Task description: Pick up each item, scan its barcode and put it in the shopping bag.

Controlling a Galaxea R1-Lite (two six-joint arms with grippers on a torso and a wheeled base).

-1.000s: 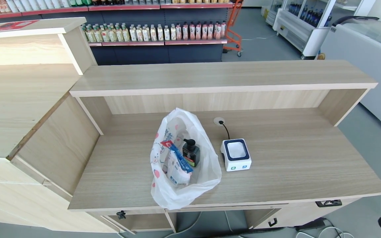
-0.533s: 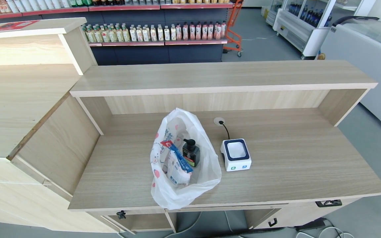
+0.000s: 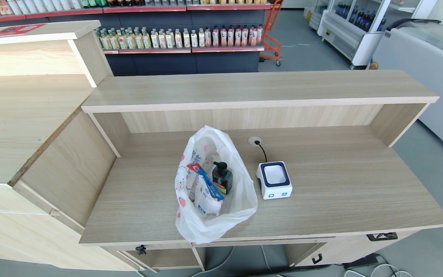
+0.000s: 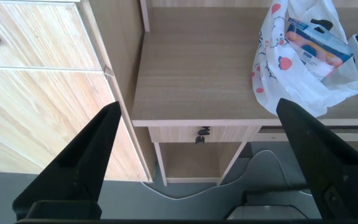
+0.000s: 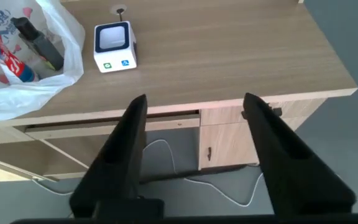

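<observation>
A white plastic shopping bag (image 3: 210, 215) with red prints stands open on the wooden counter (image 3: 340, 192). Inside it are a dark pump bottle (image 3: 222, 177) and a blue, white and red packet (image 3: 206, 190). The bag (image 4: 303, 81) and its packet (image 4: 319, 46) also appear in the left wrist view; the bag (image 5: 23, 74) and bottle (image 5: 39, 40) in the right wrist view. A white scanner (image 3: 274, 179) with a dark-framed window sits just right of the bag. My left gripper (image 4: 210, 155) hangs open, higher than the counter top and in front of it. My right gripper (image 5: 194, 155) hangs open higher than the counter top, out past its front edge.
A cable (image 3: 262, 151) runs from the scanner to a hole in the counter. A raised shelf (image 3: 260, 90) walls the counter's back; a taller cabinet (image 3: 21, 115) stands at the left. Drawers (image 5: 229, 130) sit under the front edge. Store shelves of bottles (image 3: 179, 38) stand beyond.
A dark shape at the head view's bottom right corner a second ago is gone. The bag, its contents and the scanner have not moved.
</observation>
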